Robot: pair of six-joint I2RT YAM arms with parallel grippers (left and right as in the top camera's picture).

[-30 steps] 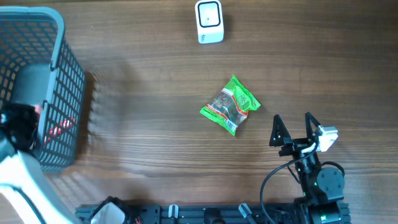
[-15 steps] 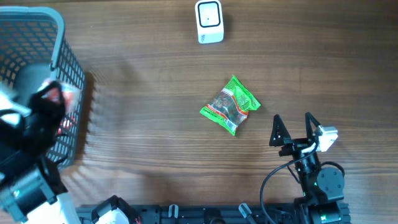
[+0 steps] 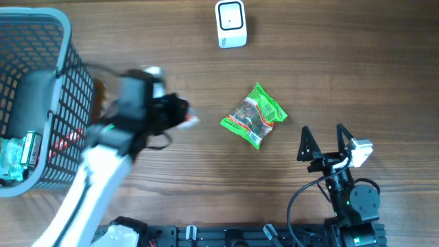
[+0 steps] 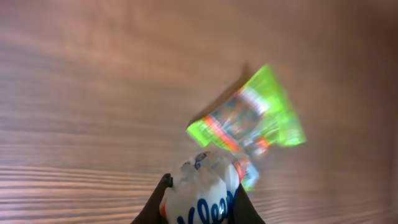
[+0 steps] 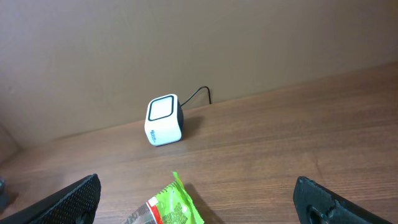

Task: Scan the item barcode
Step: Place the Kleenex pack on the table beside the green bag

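Observation:
My left gripper [image 3: 184, 119] is shut on a white packet with blue lettering [image 4: 202, 193], held above the table left of centre; the arm is motion-blurred in the overhead view. Just past it lies a green snack bag [image 3: 252, 115], seen in the left wrist view as a blurred green bag [image 4: 249, 121]. The white barcode scanner [image 3: 231, 24] stands at the far edge, its window facing toward me. My right gripper [image 3: 322, 142] is open and empty at the near right, with the scanner [image 5: 164, 120] and the green bag [image 5: 168, 208] ahead of it.
A dark mesh basket [image 3: 75, 82] stands at the left edge with a clear packet [image 3: 17, 158] and a red-marked item [image 3: 65, 140] inside. The scanner's cable [image 5: 200, 94] runs back to the wall.
The left arm has come out of the basket and swung right over the table with the white packet in its grip. The right arm and the green bag have not moved.

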